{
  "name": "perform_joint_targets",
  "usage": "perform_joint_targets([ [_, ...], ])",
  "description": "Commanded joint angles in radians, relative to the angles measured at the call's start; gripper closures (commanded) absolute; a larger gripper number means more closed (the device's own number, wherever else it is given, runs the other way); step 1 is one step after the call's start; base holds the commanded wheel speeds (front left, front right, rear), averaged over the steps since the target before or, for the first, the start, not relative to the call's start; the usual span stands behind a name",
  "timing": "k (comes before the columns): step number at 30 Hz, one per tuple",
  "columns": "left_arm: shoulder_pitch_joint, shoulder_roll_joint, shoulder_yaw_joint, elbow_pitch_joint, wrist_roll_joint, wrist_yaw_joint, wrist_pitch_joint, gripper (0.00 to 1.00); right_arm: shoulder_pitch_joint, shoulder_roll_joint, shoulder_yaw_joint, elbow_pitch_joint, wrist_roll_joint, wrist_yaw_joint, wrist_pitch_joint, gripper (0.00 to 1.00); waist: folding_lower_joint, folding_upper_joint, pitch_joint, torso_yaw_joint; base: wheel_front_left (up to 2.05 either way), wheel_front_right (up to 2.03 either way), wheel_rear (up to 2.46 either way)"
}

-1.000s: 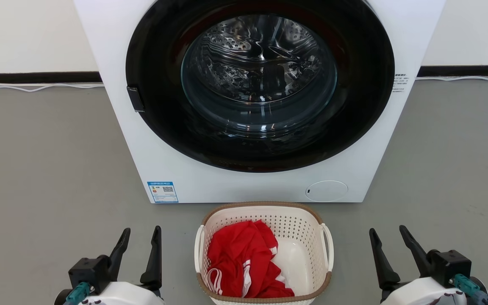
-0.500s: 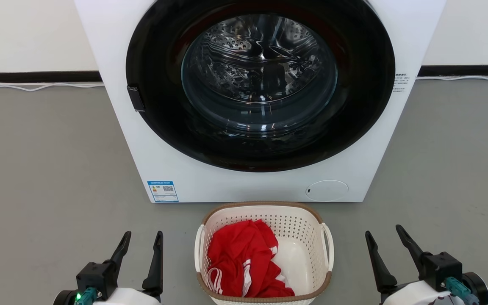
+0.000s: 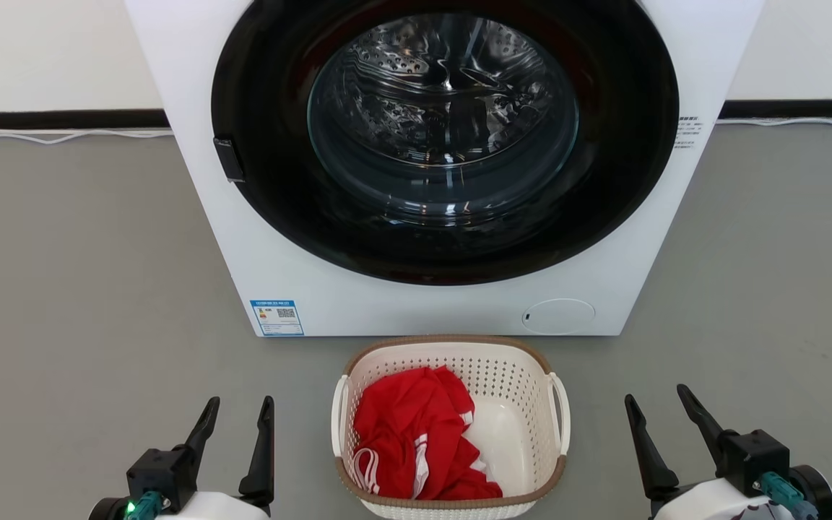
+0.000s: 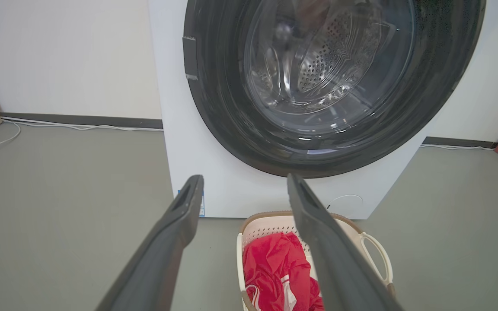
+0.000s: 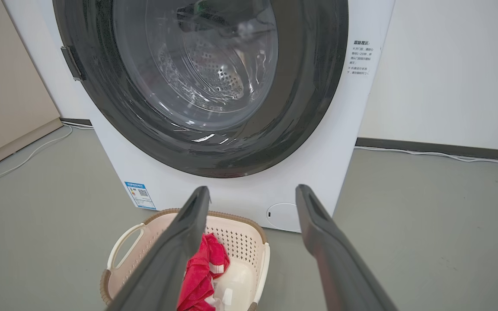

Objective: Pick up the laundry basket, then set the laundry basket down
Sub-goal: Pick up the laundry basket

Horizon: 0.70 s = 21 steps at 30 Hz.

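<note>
**A:** Where does the laundry basket [image 3: 510, 379] stand?

**B:** On the grey floor [image 3: 84, 289], upright with its brown rim on top. In the head view it is at six o'clock from the washing machine [image 3: 401, 310], close in front of the white cabinet, below the round dark door.

**A:** What lies in it?

**B:** A red garment [image 3: 409, 426] with white trim, bunched toward the nine o'clock side. The pale bottom shows bare toward four o'clock.

**A:** And the left gripper [image 3: 240, 401]?

**B:** It is at nine o'clock from the basket, near it but not touching. Its two dark fingers are spread apart and point to twelve o'clock. The basket's left loop handle [image 3: 339, 412] faces it across a strip of floor. In the left wrist view, the basket sits low between the fingers, and the finger on that view's right crosses in front of it.

**A:** The right gripper [image 3: 656, 394]?

**B:** It is at three o'clock from the basket and stands about as far off as the left one. Its fingers are also apart, leaning a little toward eleven o'clock, and are clear of the right loop handle [image 3: 562, 412]. In the right wrist view, the basket lies at seven o'clock, partly behind one finger.

**A:** Anything else on the machine?

**B:** A blue label [image 3: 277, 318] sits at the cabinet's seven o'clock corner and a round cap [image 3: 557, 315] at five o'clock.
</note>
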Motion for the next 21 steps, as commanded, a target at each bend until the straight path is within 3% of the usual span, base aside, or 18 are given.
perform_joint_targets([
  [1,-0.035,0.01,0.033,-0.021,0.004,-0.001,-0.01,0.0,-0.04,-0.01,0.019,-0.018,-0.003,0.006,-0.014,0.0,0.0,0.0,0.008,0.001,0.0,0.0,0.0],
  [13,-0.096,0.01,0.022,0.009,-0.019,0.005,-0.01,0.0,-0.113,-0.003,0.014,0.005,-0.011,0.006,-0.014,0.0,0.0,0.0,0.091,-0.001,0.0,0.0,0.0],
  [21,-0.21,0.01,-0.013,0.067,-0.024,0.014,-0.01,0.0,-0.219,0.016,-0.031,0.066,-0.05,0.006,-0.014,0.0,0.0,0.0,0.206,-0.001,0.0,0.0,0.0],
])
